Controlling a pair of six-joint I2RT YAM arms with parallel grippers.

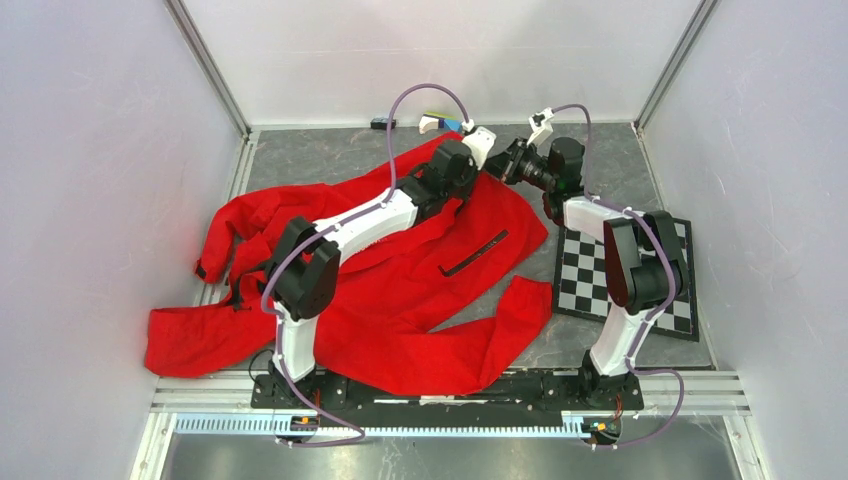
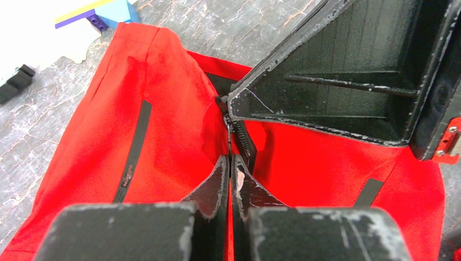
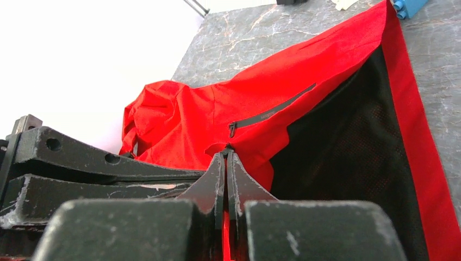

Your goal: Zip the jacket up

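Overhead view: the jacket [image 1: 400, 290] blankets the table [image 1: 610, 160] from 6 round to 11 o'clock. At 12 o'clock the left end effector [image 2: 231, 163] and right end effector [image 3: 226, 157] sit tip to tip, the left pinched on the zipper's pull tab, the right on the jacket's edge, with no passage between them. Bare table lies open at 1 to 2 o'clock. A flat checkerboard [image 1: 590, 285] lies at 3 o'clock. Small objects [image 1: 440, 123] line the far wall at 12.
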